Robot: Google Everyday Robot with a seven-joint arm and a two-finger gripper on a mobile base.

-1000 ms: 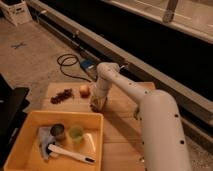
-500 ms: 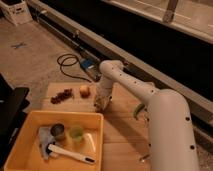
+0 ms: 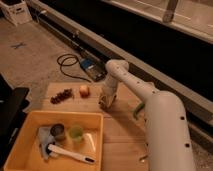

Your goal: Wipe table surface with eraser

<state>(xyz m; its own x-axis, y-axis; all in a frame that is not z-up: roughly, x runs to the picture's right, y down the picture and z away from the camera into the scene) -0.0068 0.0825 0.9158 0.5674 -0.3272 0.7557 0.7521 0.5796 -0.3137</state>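
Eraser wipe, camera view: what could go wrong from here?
1. The end effector is just above the table surface near the small round fruit and dark cluster; a leftward stroke could sweep them off the edge.
2. The yellow bin sits close in front, so a stroke toward it may bump its rim.
3. The eraser itself isn't visible, so contact is unconfirmed.

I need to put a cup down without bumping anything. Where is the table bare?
Bare table lies between the yellow bin and the white arm. It is crowded at the far edge: grapes, a small fruit and the shut gripper hovering low there.
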